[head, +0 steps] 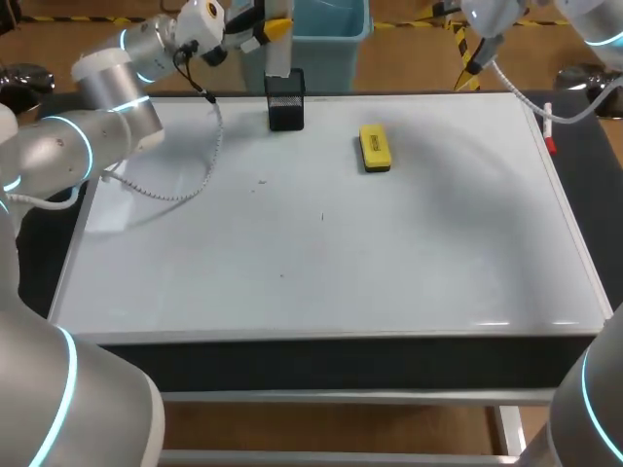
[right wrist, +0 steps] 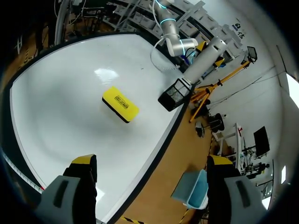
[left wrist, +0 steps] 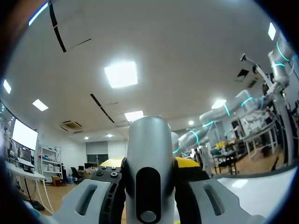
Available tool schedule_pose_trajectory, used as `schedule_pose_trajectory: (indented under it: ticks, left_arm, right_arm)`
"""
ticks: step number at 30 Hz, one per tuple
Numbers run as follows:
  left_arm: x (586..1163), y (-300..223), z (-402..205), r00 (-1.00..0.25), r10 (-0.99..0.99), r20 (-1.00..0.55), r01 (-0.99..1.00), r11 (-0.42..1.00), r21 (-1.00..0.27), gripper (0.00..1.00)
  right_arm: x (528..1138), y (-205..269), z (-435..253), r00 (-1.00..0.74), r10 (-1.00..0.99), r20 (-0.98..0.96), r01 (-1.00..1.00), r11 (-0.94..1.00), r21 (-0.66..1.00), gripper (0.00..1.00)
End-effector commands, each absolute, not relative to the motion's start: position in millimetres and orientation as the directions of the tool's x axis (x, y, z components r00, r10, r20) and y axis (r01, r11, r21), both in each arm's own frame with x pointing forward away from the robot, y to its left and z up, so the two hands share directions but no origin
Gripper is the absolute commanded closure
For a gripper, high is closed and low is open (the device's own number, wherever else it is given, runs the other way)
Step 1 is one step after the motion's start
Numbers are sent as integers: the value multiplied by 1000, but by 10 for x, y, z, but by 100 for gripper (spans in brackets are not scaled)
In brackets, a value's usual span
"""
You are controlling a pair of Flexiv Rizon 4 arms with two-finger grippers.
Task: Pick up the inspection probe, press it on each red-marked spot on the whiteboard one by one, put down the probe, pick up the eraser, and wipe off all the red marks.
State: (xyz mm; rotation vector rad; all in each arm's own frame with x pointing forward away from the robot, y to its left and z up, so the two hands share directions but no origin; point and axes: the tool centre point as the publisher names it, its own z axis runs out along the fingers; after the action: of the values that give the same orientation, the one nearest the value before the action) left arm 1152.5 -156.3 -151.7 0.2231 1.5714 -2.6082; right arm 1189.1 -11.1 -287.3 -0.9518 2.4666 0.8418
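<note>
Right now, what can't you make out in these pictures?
Head view: the inspection probe has its tip hidden inside the black mesh holder.
Head view: the specks on the whiteboard are too small to tell their colour.
Head view: the small red object at the whiteboard's right edge is too small to identify.
Left wrist view: the left gripper has its yellow tips mostly hidden behind the probe.

Whiteboard (head: 341,263) with eraser (head: 375,148) (yellow), holder (head: 285,100)

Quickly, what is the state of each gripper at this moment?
Left gripper: closed on the inspection probe.
Right gripper: open, holding nothing.
</note>
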Motion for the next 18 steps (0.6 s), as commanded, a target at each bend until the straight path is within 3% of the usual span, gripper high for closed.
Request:
schedule_pose_trajectory:
  ticks: [1,18]
  left_arm:
    - [11600,-1604,-1597,-975,81,-208,145,-481,-865,100]
    - [11674,-1671,-1853,-981,64,-186,137,-457,-879,100]
  right_arm:
    - [11890,-112,-2866,-705,-484,-518,-700,595,395,0]
    - [11890,-112,-2866,-705,-484,-518,-700,595,395,0]
